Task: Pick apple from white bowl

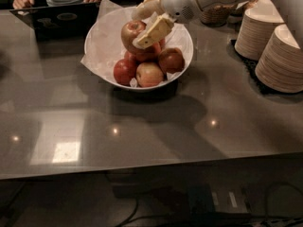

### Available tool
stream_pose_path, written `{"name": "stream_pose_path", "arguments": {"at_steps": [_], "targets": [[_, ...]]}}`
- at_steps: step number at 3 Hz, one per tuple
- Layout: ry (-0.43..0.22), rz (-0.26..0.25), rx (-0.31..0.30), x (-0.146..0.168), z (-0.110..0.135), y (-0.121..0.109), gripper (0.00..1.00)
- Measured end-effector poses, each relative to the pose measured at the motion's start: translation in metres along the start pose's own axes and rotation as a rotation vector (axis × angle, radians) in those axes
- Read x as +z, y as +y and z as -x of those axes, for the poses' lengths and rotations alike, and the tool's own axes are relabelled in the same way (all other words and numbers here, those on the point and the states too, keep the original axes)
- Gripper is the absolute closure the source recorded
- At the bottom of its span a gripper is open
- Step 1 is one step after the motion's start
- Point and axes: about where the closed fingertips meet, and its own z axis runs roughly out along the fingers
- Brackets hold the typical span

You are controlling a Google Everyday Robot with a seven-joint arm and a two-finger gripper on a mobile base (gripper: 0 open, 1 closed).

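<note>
Red-and-yellow round apple clamped in cream two-finger gripper, over the pile in the wide white paper-lined bowl.
Apple sits between the fingers, gripper reaching in from the right; bowl directly below, so exit looks straight up. Can't tell if it clears the apple under it. Count: 1 held, at least 4 loose red apples, 2 beige paper-plate stacks.

One camera only, high off the near edge of the bench, tilted down and facing across it at middling range. The white bowl sits toward 12 o'clock, and the gripper comes in from 1 o'clock, fingers clamped on an apple.
</note>
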Motion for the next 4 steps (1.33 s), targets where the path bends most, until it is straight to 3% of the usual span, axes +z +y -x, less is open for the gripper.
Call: {"name": "stream_pose_path", "arguments": {"at_steps": [1, 2, 4], "targets": [[0.029, -0.021, 0.0, -0.006, -0.002, 0.005, 1.0], [0.08, 0.002, 0.008, 0.01, -0.012, 0.007, 1.0], [0.08, 0.002, 0.008, 0.014, -0.007, 0.009, 1.0]]}}
